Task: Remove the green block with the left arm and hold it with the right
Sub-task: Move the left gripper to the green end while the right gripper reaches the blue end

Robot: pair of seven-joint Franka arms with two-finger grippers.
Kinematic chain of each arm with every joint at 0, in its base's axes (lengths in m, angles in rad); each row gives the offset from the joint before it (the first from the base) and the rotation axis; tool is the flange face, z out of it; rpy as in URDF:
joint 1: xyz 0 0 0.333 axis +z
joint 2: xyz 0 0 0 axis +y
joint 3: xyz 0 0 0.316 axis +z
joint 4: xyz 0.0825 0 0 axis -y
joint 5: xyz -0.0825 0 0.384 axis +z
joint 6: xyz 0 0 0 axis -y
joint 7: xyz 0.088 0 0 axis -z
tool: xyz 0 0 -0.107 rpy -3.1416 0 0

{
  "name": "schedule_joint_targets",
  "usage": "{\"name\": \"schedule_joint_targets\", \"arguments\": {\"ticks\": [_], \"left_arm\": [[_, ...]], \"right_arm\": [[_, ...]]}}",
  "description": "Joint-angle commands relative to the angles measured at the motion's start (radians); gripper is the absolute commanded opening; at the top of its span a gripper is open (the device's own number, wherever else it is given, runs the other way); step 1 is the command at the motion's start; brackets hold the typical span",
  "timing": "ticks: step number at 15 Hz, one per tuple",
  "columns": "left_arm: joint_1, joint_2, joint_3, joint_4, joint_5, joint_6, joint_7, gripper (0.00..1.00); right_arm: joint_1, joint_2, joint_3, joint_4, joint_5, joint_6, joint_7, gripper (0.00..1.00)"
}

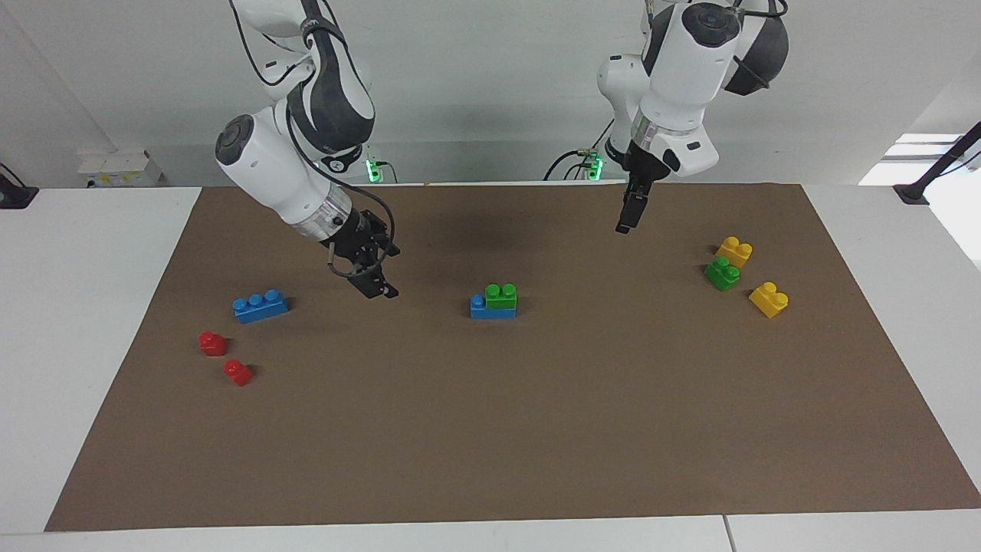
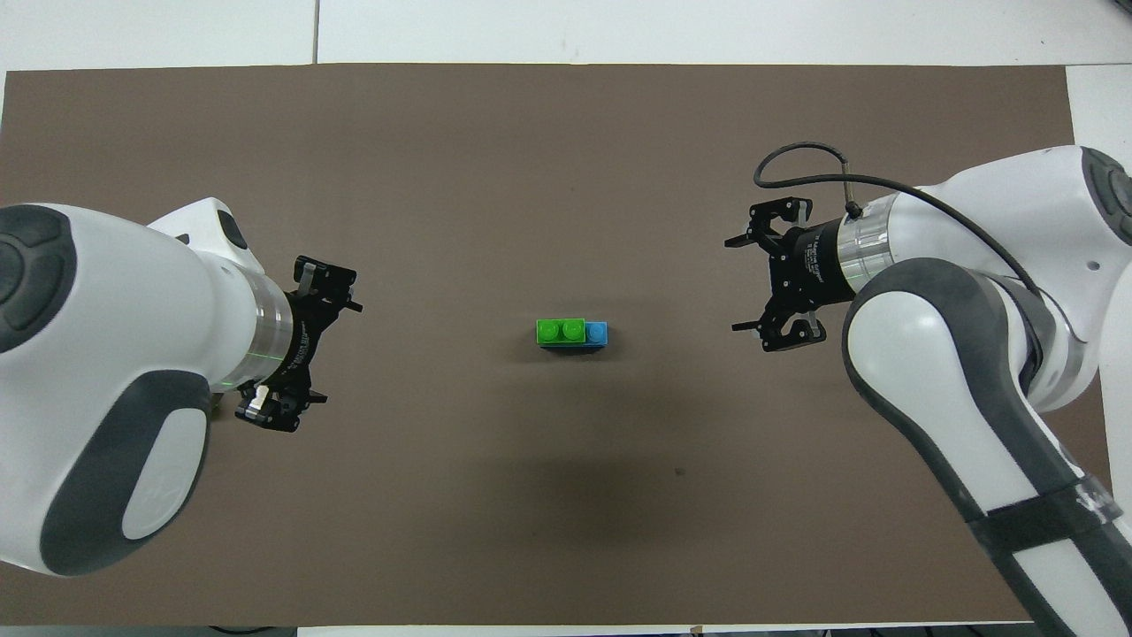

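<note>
Finds left gripper [image 1: 627, 218] spread wide and empty, hanging over bare mat [image 1: 536, 429] toward the left arm's edge of the table, well apart from the green block [image 1: 502, 297]. Finds right gripper [image 1: 375, 284] likewise wide and empty, high over the mat toward the right arm's edge. Locates green block at table centre, seated on one end of a blue brick [image 1: 479, 308], one blue stud uncovered. Advises: pin the blue brick with right gripper at its uncovered end, close left gripper across the green block's sides, pull straight up; avoid twisting, which probably drags the stack. Records left wrist pointing steeply down, forearm near vertical; right forearm slanted in toward centre.
</note>
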Motion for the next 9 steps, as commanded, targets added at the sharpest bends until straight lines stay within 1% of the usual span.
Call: {"name": "schedule_joint_targets", "arguments": {"ticks": [1, 3, 6, 9], "left_arm": [[-0.056, -0.029, 0.015, -0.044, -0.016, 0.041, -0.123, 1.0], [-0.083, -0.02, 0.015, -0.044, -0.016, 0.065, -0.2, 1.0], [-0.132, 0.024, 0.015, -0.044, -0.015, 0.105, -0.314, 1.0], [-0.186, 0.08, 0.015, -0.035, -0.015, 0.171, -0.416, 1.0]], "right_arm": [[0.034, 0.021, -0.003, -0.021, 0.021, 0.058, 0.009, 0.96], [0.054, 0.035, -0.003, -0.033, 0.044, 0.108, 0.017, 0.96], [0.094, 0.062, -0.003, -0.045, 0.055, 0.176, 0.035, 0.96], [0.112, 0.081, -0.003, -0.054, 0.064, 0.207, 0.046, 0.96]]}}
